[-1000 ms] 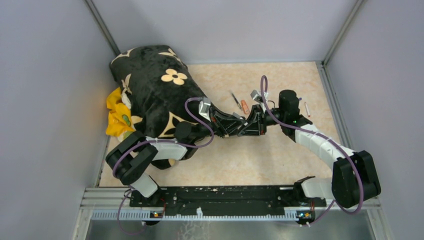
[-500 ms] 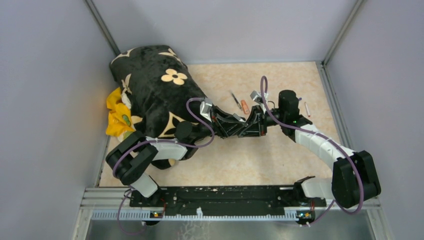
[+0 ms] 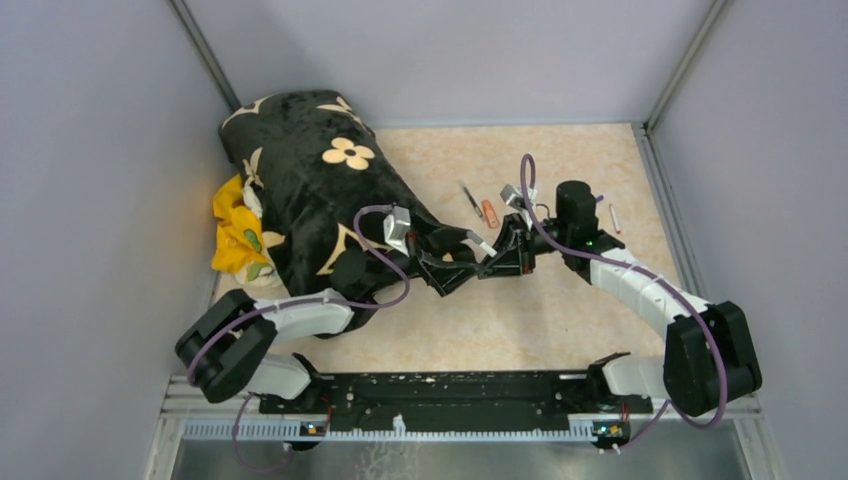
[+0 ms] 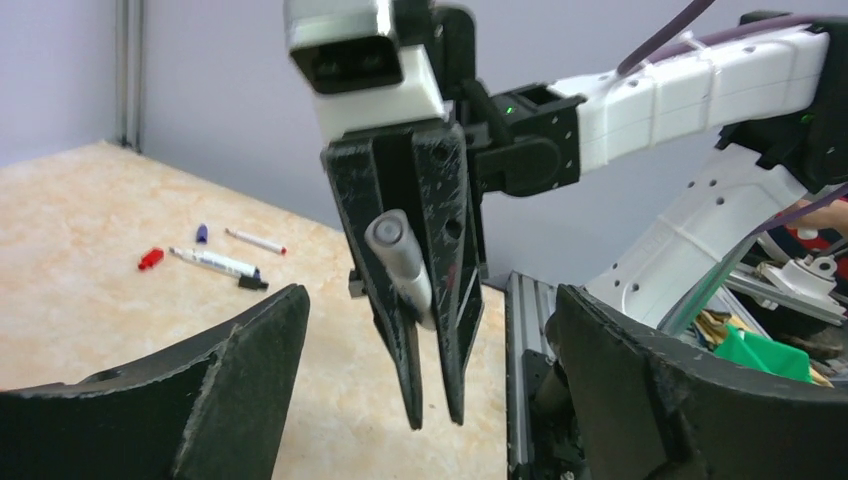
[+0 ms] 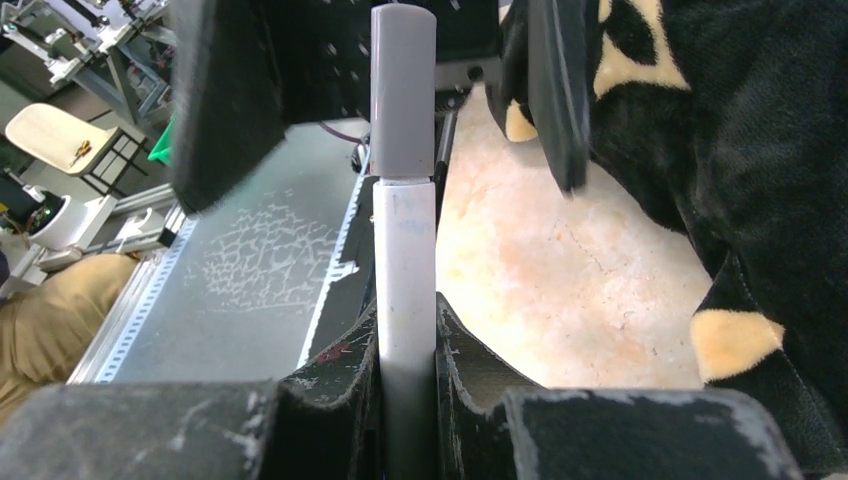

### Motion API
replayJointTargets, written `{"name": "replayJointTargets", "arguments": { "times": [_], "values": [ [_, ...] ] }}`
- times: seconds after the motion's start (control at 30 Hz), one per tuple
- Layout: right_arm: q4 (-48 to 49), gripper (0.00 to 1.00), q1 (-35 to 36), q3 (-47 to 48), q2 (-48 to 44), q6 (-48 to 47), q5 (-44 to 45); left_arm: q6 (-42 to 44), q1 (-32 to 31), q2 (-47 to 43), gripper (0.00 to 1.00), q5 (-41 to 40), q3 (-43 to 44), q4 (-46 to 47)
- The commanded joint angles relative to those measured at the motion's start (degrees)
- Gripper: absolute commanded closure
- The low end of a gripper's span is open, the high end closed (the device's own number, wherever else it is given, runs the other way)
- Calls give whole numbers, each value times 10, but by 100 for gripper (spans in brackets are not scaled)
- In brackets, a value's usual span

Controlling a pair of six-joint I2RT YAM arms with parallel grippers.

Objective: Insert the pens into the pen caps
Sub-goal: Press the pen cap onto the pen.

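One white-barrelled marker [image 5: 404, 270] is gripped by the right jaws, which are closed tight on its barrel and hold it above the counter [image 3: 560, 310], near the middle. A grey cap [image 5: 402, 90] sits on the marker's free end, in line with the barrel. In the left wrist view the capped end points at the camera from between the two dark right fingers [image 4: 395, 330].

Left jaws stand spread wide and hold nothing. One finger [image 5: 225, 90] is on each side of the grey cap, and both are clear of it.

Beyond the two arms, an orange marker [image 3: 489, 212] and a thin dark pen [image 3: 470, 200] lie close together on the counter. Toward the counter's right side, the left wrist view shows a small red cap [image 4: 150, 259], a purple cap [image 4: 201, 233], a white marker with a dark end [image 4: 215, 264] and a thinner white pen [image 4: 255, 241], all lying loose near one another.

At the far left, a black blanket with cream flowers [image 3: 310, 190] is heaped on the counter, and a yellow cloth [image 3: 235, 235] is tucked against its left side.
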Motion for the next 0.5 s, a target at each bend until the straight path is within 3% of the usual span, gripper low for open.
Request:
{"name": "replayJointTargets", "arguments": {
  "times": [0.0,0.13,0.3,0.47],
  "values": [
    [-31,100,0,29,-15,-45,-19,66,-1,-61,1,-18,-8,-49],
    [-36,100,-1,29,-15,-50,-19,41,-1,-105,1,-79,-3,-99],
    [-38,100,0,29,-15,-52,-13,19,2,-116,1,-84,74,-257],
    [-39,100,0,29,-14,-52,-11,-9,2,-91,17,-72,118,-297]
  ]
}}
